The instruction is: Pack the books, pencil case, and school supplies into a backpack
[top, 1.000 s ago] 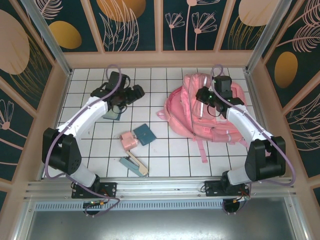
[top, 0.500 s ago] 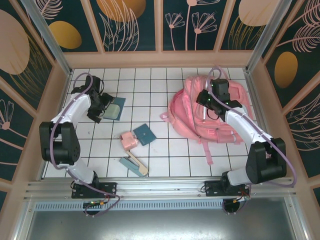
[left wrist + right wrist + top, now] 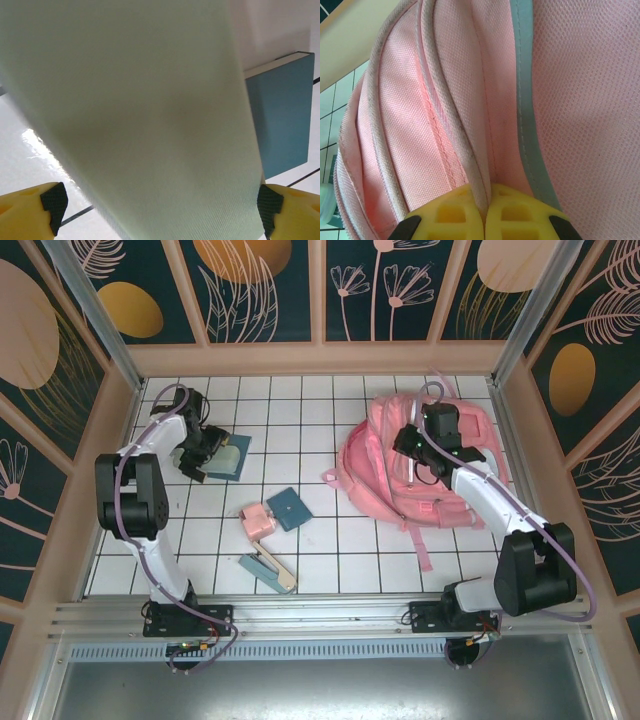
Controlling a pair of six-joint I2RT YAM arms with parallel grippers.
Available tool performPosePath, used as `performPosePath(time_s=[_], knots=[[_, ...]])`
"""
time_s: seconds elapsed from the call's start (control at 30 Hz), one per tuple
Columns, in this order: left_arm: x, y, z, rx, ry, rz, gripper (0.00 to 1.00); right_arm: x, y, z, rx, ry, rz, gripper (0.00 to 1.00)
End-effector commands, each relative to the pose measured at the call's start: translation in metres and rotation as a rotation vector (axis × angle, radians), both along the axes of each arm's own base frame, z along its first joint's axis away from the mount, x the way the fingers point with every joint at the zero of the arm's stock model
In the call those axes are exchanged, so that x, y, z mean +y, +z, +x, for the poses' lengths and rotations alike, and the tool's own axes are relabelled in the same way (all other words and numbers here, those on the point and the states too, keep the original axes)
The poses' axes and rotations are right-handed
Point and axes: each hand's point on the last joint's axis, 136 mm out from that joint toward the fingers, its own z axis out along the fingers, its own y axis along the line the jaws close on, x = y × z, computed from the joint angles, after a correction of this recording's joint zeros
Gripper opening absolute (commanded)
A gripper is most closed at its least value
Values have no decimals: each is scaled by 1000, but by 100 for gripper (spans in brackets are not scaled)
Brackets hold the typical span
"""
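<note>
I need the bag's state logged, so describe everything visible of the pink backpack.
The backpack is pink woven fabric with pale reflective stripes, piped seams, grey-blue trim and a mesh panel. It lies slumped on the right side of the white tiled table, with one strap trailing toward the near edge. The right pincer is shut on one of its piped folds. Whether its zip is open cannot be told.

- The pink backpack is lying slumped at 3 o'clock, with 1 strap trailing toward 5.
- The mint pencil case is sitting at 10 o'clock, overlapping 1 teal square.
- The pink piece, second teal square and stapler-like tool are lying around 7 o'clock.
</note>
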Motion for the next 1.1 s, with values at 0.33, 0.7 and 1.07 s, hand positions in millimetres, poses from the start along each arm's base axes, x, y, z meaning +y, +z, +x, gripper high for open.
performPosePath(time_s=[0.33,0.7,1.07], knots=[[9,-5,26,-14,7,-11,98,9,1,-1,-12,41,30,0],[12,-5,55,-37,-6,-13,86,14,4,-5,-8,52,21,0],[4,6,54,-96,-39,-53,70,12,23,-4,-39,36,20,0]])
